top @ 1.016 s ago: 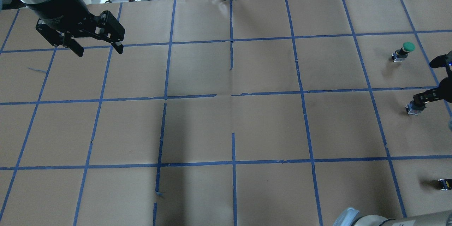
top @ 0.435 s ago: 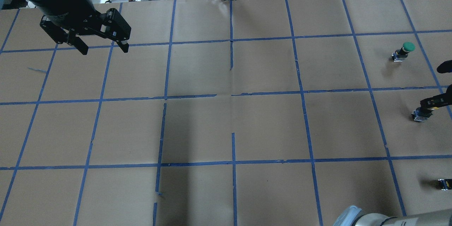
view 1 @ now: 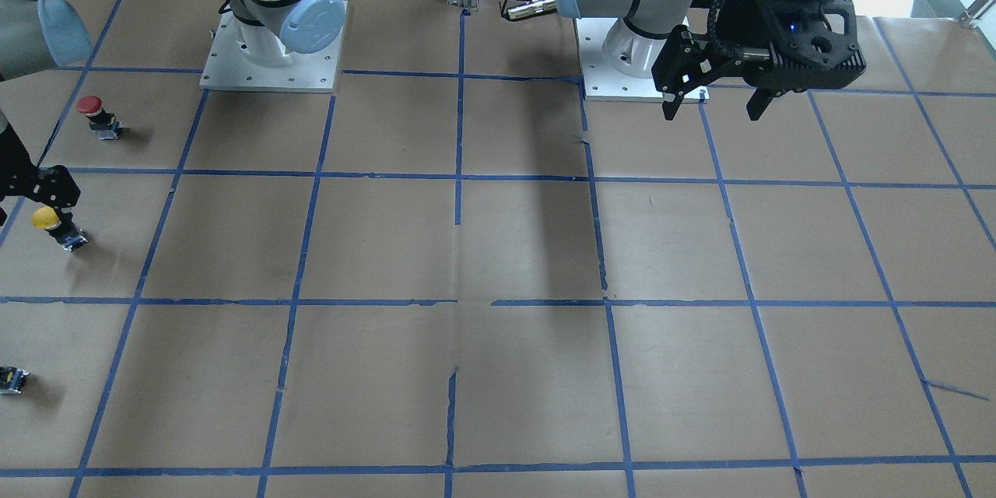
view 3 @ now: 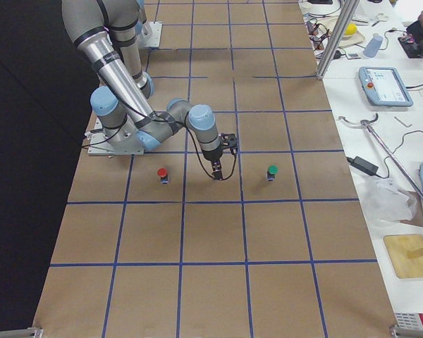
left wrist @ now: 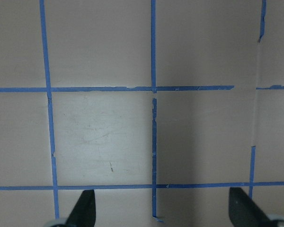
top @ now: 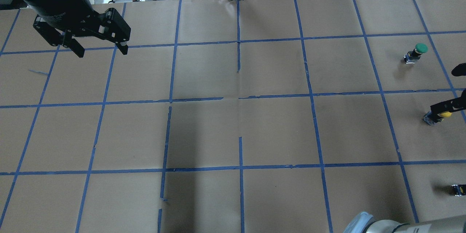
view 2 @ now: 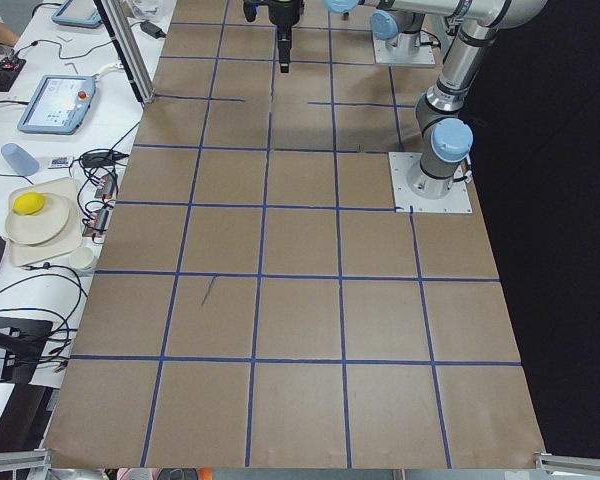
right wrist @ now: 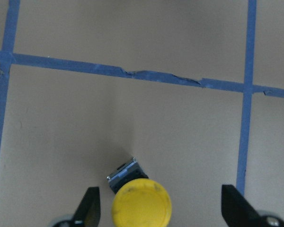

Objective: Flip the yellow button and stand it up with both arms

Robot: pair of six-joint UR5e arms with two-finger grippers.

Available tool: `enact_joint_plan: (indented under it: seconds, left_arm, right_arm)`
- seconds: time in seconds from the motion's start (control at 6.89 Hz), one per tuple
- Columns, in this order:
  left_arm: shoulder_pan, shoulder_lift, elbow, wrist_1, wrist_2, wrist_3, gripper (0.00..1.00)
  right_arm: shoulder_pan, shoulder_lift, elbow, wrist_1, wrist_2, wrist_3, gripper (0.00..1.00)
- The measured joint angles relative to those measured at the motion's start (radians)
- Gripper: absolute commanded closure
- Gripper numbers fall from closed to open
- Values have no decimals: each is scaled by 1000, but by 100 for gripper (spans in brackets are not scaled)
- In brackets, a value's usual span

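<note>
The yellow button (right wrist: 141, 204) stands on its silvery base, cap up, on the brown paper. It also shows at the right edge of the overhead view (top: 442, 114) and at the left edge of the front view (view 1: 44, 219). My right gripper (right wrist: 162, 216) hovers over it, open, with one finger on each side of the cap and neither touching it. In the overhead view one finger (top: 445, 106) covers part of the button. My left gripper (top: 101, 51) is open and empty, high over the far left of the table (view 1: 712, 113).
A green-capped button (top: 418, 50) stands beyond the yellow one, and a red-capped button (view 1: 93, 113) stands nearer the robot. The red-capped button's base shows at the right edge of the overhead view. Blue tape lines grid the paper.
My right gripper has drawn back toward the right edge, so the yellow cap now shows from above. My left gripper swung slightly right and then back.
</note>
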Motion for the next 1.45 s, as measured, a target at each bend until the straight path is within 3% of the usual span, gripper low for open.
enact_joint_plan:
  seconds: [0.29, 0.87, 1.45]
  left_arm:
    - [0, -1, 1, -2, 27, -4, 0]
    - [1, 3, 1, -2, 35, -6, 0]
    - [3, 4, 1, -1, 33, -5, 0]
  right_arm:
    - [17, -8, -71, 124, -15, 150, 0]
    - [149, -43, -322, 567, -24, 393, 0]
    - [429, -123, -357, 728, -27, 867, 0]
